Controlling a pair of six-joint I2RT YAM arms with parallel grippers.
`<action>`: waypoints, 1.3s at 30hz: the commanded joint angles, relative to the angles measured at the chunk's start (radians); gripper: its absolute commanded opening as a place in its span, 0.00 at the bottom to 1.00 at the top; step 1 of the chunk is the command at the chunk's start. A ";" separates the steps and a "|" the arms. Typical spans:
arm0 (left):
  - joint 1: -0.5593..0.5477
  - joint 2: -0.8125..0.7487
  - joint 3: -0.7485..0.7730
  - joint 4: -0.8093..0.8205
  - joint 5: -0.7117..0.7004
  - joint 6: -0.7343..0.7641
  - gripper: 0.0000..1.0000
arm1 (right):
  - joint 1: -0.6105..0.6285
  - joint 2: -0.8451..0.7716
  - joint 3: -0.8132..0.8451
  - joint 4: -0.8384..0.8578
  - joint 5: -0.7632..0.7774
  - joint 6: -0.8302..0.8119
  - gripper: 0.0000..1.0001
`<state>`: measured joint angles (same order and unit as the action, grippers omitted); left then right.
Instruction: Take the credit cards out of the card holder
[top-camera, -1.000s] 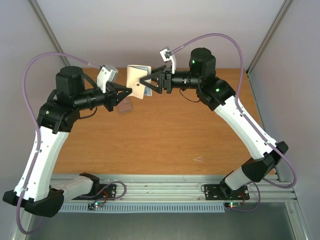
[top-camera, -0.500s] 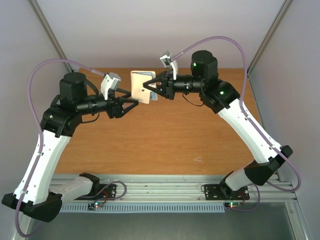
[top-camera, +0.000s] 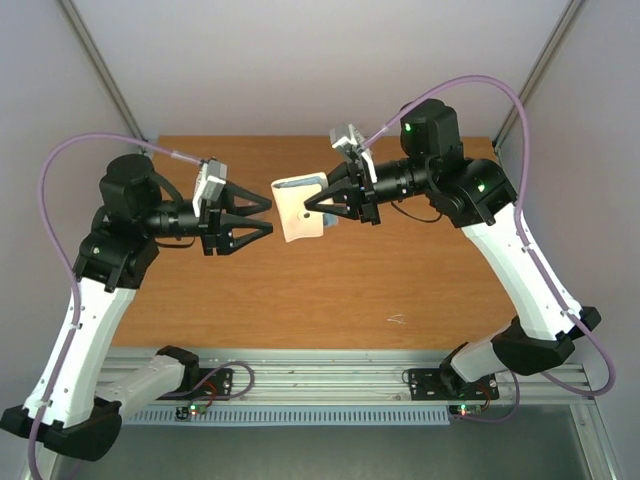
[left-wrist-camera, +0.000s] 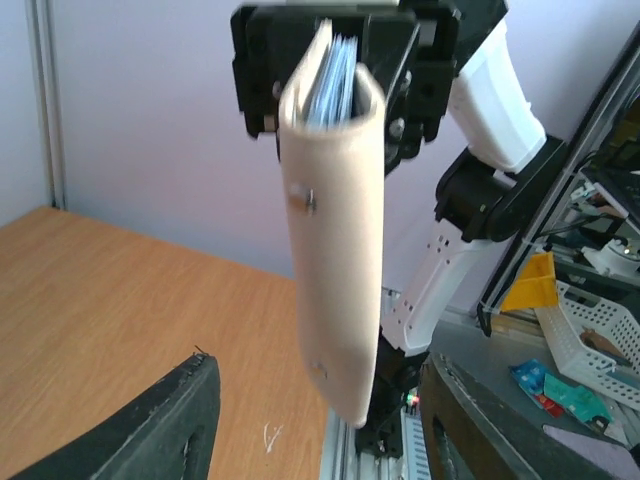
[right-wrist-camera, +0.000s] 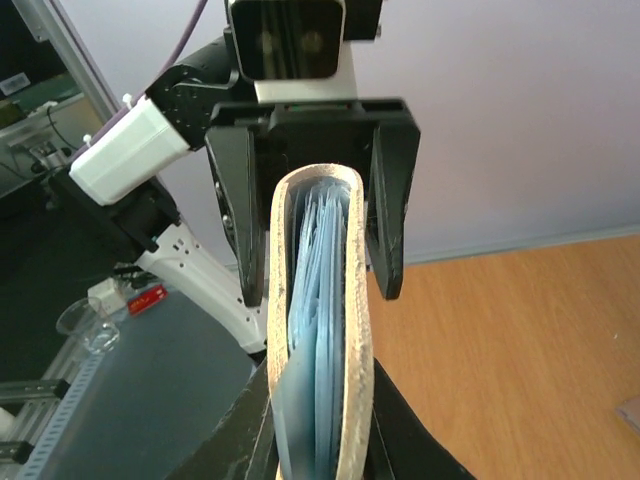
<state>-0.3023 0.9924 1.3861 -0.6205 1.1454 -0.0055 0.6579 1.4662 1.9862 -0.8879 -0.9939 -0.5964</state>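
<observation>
The card holder (top-camera: 298, 212) hangs folded in the air above the table, beige outside, pale blue inside. My right gripper (top-camera: 322, 205) is shut on its right end; in the right wrist view its fingers press both beige panels (right-wrist-camera: 352, 300) together at the right gripper (right-wrist-camera: 318, 440). Thin blue layers (right-wrist-camera: 312, 330) fill the fold, and I cannot tell credit cards from pockets. My left gripper (top-camera: 266, 218) stands open just left of the holder, facing its free end and apart from it. In the left wrist view the holder (left-wrist-camera: 335, 250) hangs beyond the open left gripper (left-wrist-camera: 320, 415).
The wooden table (top-camera: 330, 290) lies below both grippers, with small white scratch marks (top-camera: 397, 320) toward the front. An aluminium rail (top-camera: 320, 385) runs along the near edge. Plain walls stand close behind and at both sides. Baskets and clutter (left-wrist-camera: 585, 340) lie off the table.
The left gripper has let go of the holder and moved a little toward the front. The right gripper has shut on it and carried it right and nearer.
</observation>
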 joint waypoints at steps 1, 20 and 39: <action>0.002 -0.014 -0.068 0.394 0.064 -0.208 0.58 | 0.017 0.015 0.025 -0.043 -0.012 -0.044 0.01; -0.077 0.017 -0.110 0.415 -0.018 -0.354 0.00 | 0.031 0.055 0.067 -0.008 0.124 -0.026 0.01; -0.077 0.018 -0.038 -0.003 -0.763 -0.366 0.00 | 0.327 0.067 -0.118 0.181 1.109 -0.051 0.47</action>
<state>-0.3767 1.0096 1.3075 -0.6525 0.4088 -0.3431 0.9844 1.4883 1.8584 -0.7723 0.0341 -0.6426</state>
